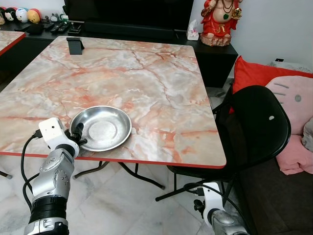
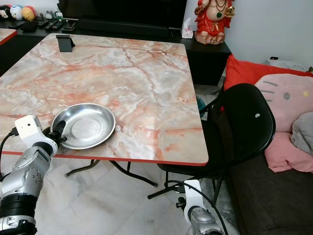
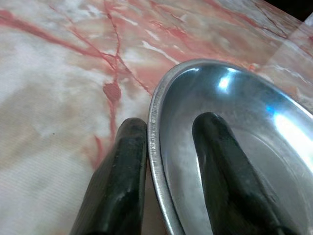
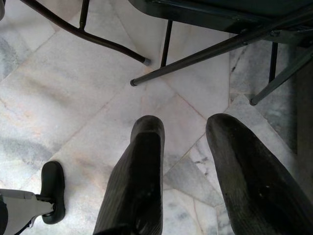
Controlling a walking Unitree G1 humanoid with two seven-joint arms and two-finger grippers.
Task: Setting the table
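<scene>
Bowl (image 1: 101, 128): steel, shallow, upright on the marble-patterned table (image 1: 146, 78), near its front edge toward the robot's left.
Left gripper (image 3: 168, 147): at the bowl's near-left rim; one finger inside the bowl, the other outside against the rim, so the rim sits between them, not pinched.
Right gripper (image 4: 188, 137): hangs low over the floor (image 4: 73, 98) by the black chair (image 1: 254, 122), fingers parted, holding nothing.
</scene>
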